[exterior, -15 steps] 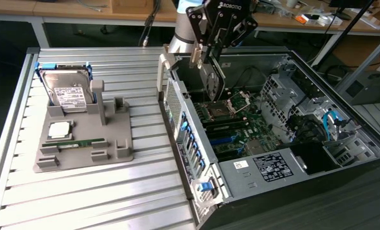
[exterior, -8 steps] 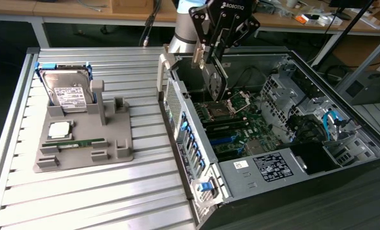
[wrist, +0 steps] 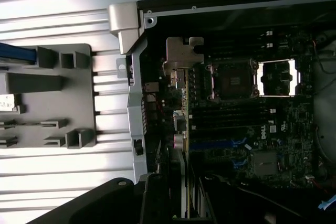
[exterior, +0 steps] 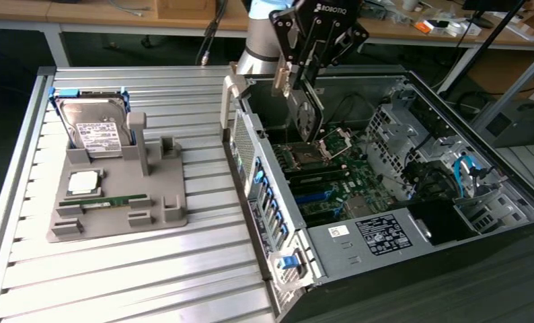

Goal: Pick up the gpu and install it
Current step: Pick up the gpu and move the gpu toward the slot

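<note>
My gripper [exterior: 301, 79] hangs over the open computer case [exterior: 269, 202], shut on the top edge of the gpu [exterior: 309, 118]. The card hangs upright, its lower edge above the motherboard [exterior: 339, 182] and clear of it. In the wrist view the gpu [wrist: 185, 124] appears edge-on as a thin line, with its metal end bracket [wrist: 184, 53] near the case's rear wall. My gripper [wrist: 181, 200] clamps it between dark fingers [wrist: 155, 198]. The card is not yet lined up with the blue expansion slots [wrist: 220, 144].
A grey parts holder [exterior: 164, 208] on the slatted table carries a hard drive [exterior: 97, 128], a processor chip [exterior: 84, 180] and a green memory stick [exterior: 105, 200]. Drive cages [exterior: 411, 128] and blue cables [exterior: 469, 175] line the case on the exterior view's right. Desks stand behind.
</note>
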`<state>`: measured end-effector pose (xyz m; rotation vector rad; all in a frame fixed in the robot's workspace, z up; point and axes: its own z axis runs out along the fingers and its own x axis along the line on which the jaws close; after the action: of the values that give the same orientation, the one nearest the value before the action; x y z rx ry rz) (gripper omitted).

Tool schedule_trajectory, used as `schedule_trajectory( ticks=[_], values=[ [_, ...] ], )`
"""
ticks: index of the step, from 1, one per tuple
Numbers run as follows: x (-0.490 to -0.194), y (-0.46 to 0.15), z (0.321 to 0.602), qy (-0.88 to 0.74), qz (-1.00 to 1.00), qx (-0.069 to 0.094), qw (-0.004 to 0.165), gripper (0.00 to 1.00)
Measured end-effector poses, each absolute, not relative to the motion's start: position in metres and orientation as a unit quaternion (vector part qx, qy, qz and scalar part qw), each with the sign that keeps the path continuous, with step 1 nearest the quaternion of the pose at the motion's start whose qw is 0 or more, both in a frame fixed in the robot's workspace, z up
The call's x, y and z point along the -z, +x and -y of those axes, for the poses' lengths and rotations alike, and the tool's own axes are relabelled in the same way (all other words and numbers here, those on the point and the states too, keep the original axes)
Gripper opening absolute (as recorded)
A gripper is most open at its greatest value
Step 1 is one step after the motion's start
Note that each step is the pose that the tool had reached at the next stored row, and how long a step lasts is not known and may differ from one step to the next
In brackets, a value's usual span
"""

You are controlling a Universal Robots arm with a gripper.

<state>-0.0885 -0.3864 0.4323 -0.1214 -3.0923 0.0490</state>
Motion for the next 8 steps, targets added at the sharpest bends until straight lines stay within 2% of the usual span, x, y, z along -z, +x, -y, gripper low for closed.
schedule_trajectory(
  ticks=[8],
  values=[
    [-0.4322,-0.0816,0.3864,-0.039,0.999,-0.018,0.023,0.27]
  ],
)
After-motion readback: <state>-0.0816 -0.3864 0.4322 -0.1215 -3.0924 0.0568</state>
